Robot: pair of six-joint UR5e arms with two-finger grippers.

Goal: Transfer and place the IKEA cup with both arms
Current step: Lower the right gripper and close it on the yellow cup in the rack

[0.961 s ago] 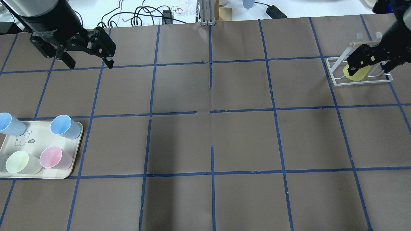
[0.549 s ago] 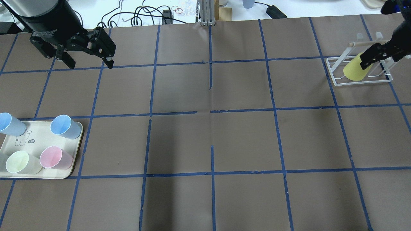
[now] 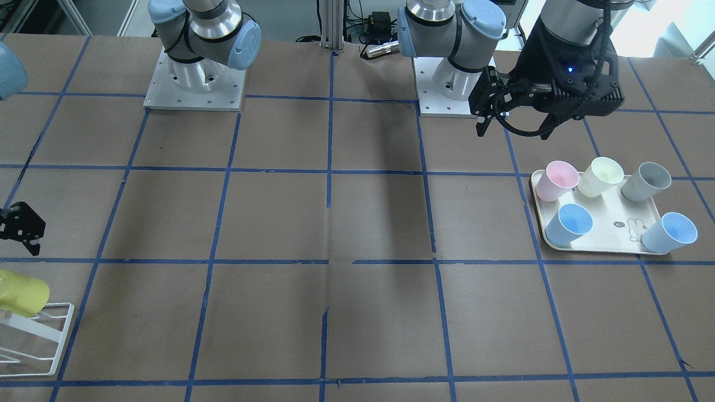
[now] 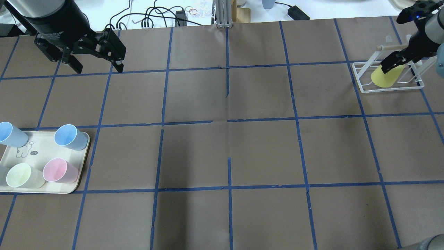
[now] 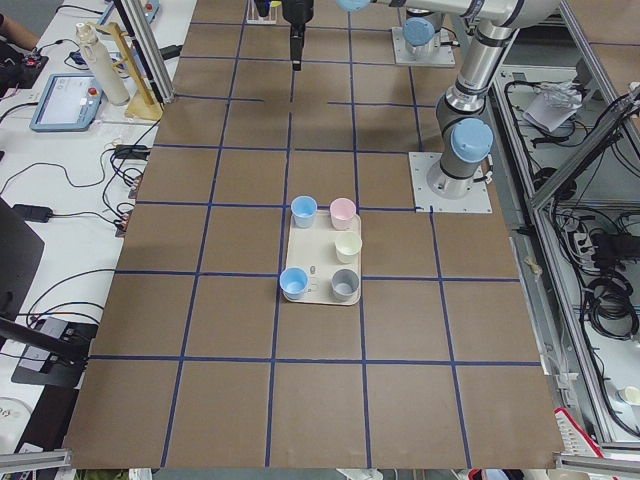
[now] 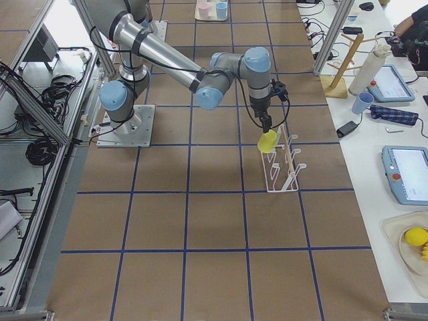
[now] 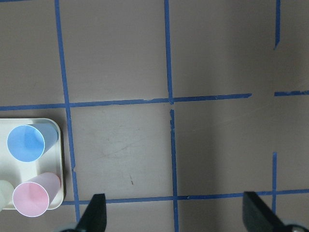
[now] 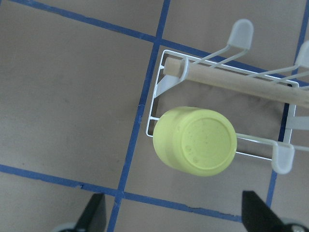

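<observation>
Starting from the left of the overhead view, we find the black two-finger left gripper point(image 4: 98, 66) hovering near the table's far edge, its jaws spread wide and empty, so the step in hand lies at the other end. There the bright yellow plastic IKEA cup point(image 8: 195, 140) sits upside down and tilted on a peg of the white wire rack point(image 8: 231, 82) with its wooden rail, and the black right gripper point(image 8: 175, 217) hangs over it, fingers far apart and holding nothing. We judge the pick is the step in hand. In the wrist view the cup's base lies off the line between the fingertips, so we would centre first, descend until the pads straddle the tapered wall near the base, close gently, then draw the cup off along the peg's slant, lest the light rack come with it. As for the surface, a cream rectangular tray point(image 4: 45, 144) at the left carries pastel cups, a pink plastic tumbler point(image 4: 60, 170) among them; the brown paper-covered table point(image 4: 263, 152) with its blue tape grid spreads between; black cables point(image 4: 152, 15) lie on the white bench point(image 4: 329, 8) beyond
</observation>
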